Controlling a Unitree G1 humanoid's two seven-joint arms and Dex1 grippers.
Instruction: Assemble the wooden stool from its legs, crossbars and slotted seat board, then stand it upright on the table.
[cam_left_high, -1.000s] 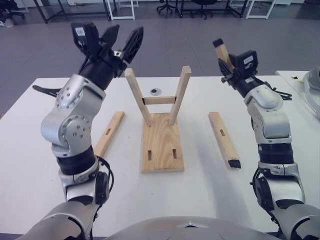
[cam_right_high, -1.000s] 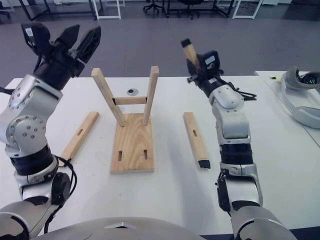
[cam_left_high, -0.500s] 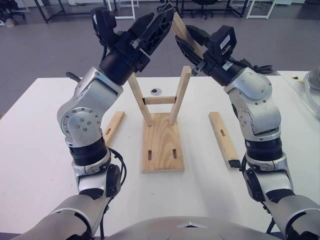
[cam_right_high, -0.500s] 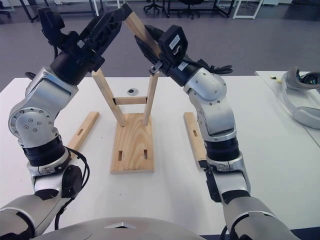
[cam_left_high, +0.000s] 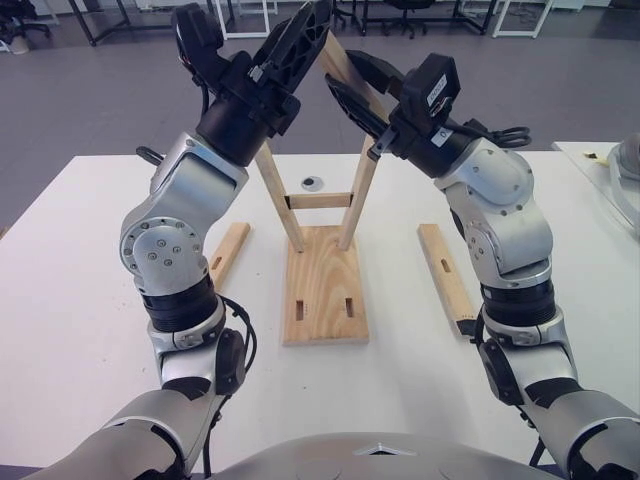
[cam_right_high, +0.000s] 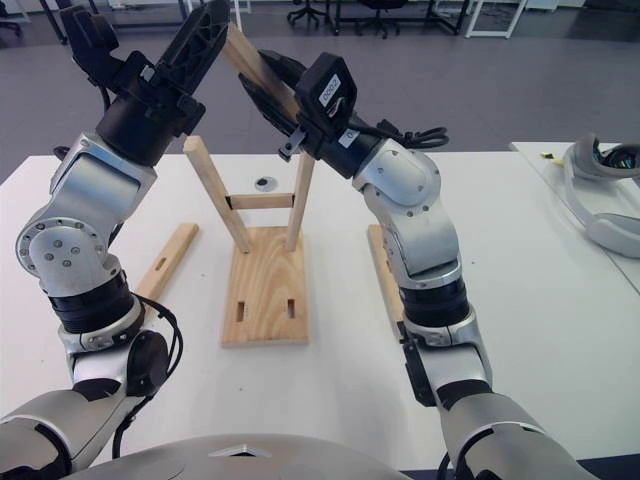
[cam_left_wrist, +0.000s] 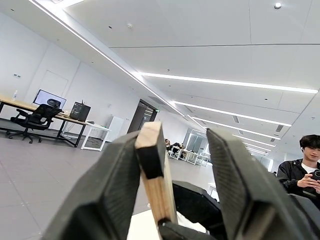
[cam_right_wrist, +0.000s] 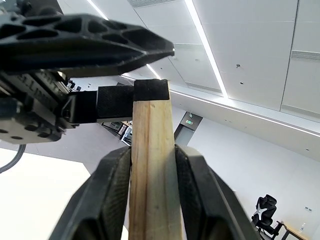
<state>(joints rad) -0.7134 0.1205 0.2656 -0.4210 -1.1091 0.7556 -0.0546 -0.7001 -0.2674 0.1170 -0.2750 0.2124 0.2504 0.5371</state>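
**1 crossbar held aloft between 2 arms**

The pale, square-cut wooden crossbar (cam_left_high: 341, 60), black-capped at its top end, hangs over the white table (cam_left_high: 80, 300), tilting toward 10 o'clock. The right gripper (cam_right_wrist: 154, 165) is clamped on its shaft. The left gripper (cam_left_wrist: 177, 142) is closing around the capped end, which lies against 1 finger.

Below, the seat board (cam_left_high: 325, 290) lies flat, with 2 upright legs (cam_left_high: 277, 195) and a crossbar (cam_left_high: 320, 200) at its 12 o'clock end. A loose leg (cam_left_high: 228, 250) lies at its 9 o'clock, a second loose leg (cam_left_high: 447, 275) at 3 o'clock.

Grey floor and desks lie behind.
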